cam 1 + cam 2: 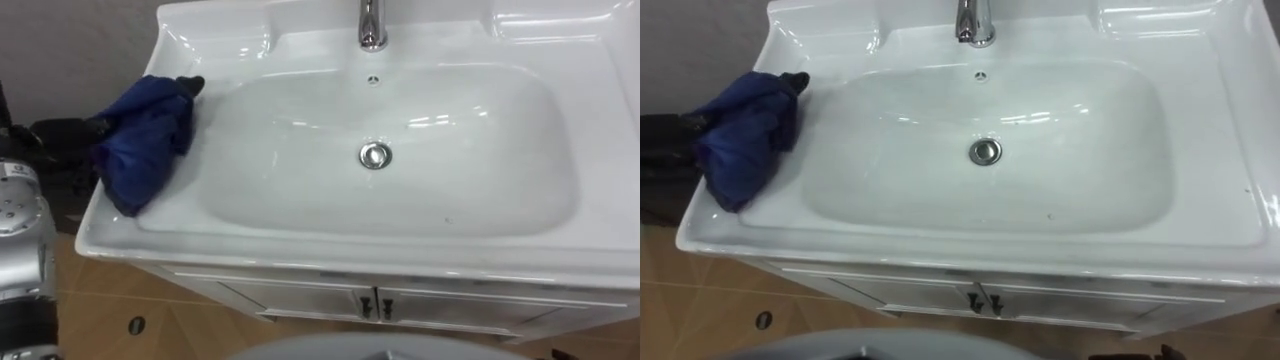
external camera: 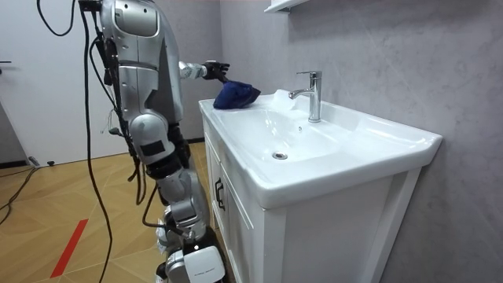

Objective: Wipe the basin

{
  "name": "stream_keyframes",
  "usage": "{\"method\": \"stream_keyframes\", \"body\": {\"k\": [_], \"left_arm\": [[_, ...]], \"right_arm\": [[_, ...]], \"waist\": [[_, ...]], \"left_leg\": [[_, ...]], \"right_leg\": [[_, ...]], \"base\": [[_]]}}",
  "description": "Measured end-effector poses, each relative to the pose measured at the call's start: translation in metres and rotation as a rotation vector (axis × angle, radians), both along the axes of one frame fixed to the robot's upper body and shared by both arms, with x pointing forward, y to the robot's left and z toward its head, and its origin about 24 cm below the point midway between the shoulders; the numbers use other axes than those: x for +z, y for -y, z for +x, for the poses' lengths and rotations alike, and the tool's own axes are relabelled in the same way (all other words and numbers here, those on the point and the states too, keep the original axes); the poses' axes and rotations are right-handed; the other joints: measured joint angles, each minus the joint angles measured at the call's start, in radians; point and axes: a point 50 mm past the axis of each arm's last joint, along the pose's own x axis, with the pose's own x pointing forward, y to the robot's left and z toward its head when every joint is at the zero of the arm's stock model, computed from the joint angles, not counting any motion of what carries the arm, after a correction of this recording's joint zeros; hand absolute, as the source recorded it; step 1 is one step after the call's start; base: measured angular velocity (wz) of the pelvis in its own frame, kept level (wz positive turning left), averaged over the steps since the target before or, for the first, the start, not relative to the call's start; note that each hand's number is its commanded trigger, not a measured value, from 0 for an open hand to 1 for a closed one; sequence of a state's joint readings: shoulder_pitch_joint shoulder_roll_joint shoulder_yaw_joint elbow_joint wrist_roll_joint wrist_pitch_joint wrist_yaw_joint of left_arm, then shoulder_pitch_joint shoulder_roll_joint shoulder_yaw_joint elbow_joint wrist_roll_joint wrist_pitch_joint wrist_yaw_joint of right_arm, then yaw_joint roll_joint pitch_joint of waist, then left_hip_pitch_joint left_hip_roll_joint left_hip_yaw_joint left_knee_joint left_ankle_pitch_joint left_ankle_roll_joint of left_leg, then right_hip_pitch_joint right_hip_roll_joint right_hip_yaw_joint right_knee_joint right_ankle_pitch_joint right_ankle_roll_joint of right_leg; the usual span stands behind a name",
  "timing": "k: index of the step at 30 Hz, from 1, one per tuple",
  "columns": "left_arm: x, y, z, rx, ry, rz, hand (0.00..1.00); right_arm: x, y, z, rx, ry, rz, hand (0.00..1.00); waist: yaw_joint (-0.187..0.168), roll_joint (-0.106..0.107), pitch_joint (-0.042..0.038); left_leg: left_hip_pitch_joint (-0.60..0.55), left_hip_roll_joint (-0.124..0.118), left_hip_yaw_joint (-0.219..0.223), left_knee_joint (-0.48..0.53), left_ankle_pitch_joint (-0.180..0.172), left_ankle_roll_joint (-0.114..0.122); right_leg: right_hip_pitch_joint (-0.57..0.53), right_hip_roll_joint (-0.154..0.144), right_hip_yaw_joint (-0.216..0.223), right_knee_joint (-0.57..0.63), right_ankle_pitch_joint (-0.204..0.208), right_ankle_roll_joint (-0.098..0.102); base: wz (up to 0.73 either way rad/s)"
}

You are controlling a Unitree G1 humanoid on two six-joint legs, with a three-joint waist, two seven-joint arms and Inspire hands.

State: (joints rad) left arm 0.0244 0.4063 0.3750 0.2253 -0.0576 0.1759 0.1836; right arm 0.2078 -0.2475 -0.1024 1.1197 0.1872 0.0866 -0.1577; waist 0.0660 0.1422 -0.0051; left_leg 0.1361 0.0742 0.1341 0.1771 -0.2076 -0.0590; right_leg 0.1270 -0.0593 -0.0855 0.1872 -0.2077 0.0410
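Cloth [image 1: 140, 140], dark blue and bunched, lies on the basin's [image 1: 300, 240] left rim, beside the bowl and well left of the drain [image 1: 375, 155] and the tap [image 1: 372, 25]. The left hand [image 2: 214, 71] reaches to the cloth from outside the basin. I cannot tell whether it grips.

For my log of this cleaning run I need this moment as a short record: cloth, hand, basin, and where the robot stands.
cloth: blue cloth, bunched on the left rim, outside the bowl
hand: left hand at the cloth, mostly in view
basin: white, drain mid-bowl, faucet at the back
cabinet: white, doors shut
robot: stands facing the basin, left arm stretched to the cloth
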Motion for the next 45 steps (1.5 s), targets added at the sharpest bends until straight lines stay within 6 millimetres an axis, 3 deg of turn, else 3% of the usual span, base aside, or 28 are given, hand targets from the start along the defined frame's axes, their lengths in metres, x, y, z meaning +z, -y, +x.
{"method": "stream_keyframes", "body": {"k": [18,26,45], "left_arm": [[-0.006,-0.006,-0.007,0.054,0.01,-0.064,0.0],[0.001,-0.021,-0.016,0.146,0.051,-0.053,0.0],[0.0,-0.022,-0.018,0.152,0.039,-0.037,0.0]], "right_arm": [[0.003,0.007,0.004,0.008,0.009,-0.031,0.0],[0.006,0.011,0.009,0.017,0.024,-0.053,0.0],[0.006,0.011,0.01,0.02,0.031,-0.054,0.0]], "waist": [[0.017,0.003,-0.001],[0.018,0.003,-0.0012],[0.018,0.008,-0.0052]], "left_leg": [[-0.002,-0.001,-0.002,-0.006,0.0,0.0],[-0.006,-0.001,-0.003,-0.007,0.0,0.0],[-0.004,-0.001,-0.004,-0.007,0.0,0.0]], "right_leg": [[-0.002,0.0,-0.004,-0.002,0.0,0.0],[-0.006,0.0,-0.006,-0.002,0.0,0.0],[0.001,0.0,-0.006,-0.002,0.0,0.0]], "base": [[0.0],[0.0],[0.0]]}}
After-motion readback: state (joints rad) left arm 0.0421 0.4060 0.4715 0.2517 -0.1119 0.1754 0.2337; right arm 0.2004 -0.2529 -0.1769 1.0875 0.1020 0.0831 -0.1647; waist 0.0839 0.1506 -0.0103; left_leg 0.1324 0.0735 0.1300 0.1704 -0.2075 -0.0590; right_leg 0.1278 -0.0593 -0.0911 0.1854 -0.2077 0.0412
